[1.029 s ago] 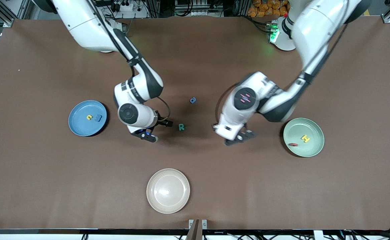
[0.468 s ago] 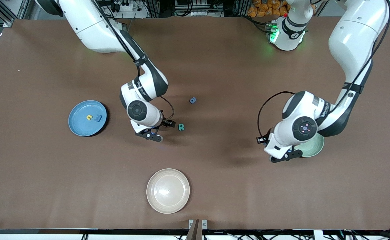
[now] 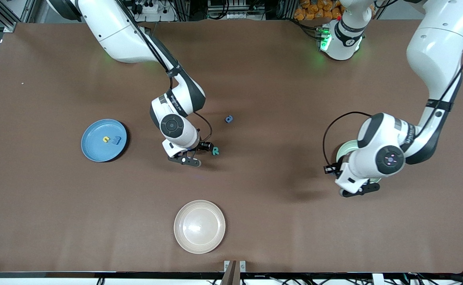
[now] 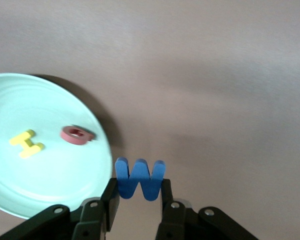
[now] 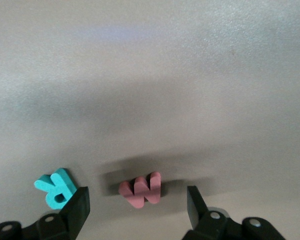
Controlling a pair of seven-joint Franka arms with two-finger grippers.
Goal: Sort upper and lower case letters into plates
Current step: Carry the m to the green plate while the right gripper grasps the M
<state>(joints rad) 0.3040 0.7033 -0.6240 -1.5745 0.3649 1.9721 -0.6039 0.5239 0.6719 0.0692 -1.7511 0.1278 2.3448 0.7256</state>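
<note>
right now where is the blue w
The blue W is pinched in the left tool, in the air just off the rim of the mint green plate that holds a yellow H.

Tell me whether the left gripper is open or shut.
Shut on the blue W. In the left wrist view the left gripper has a finger pressed to each side of the letter, beside the mint green plate.
</note>
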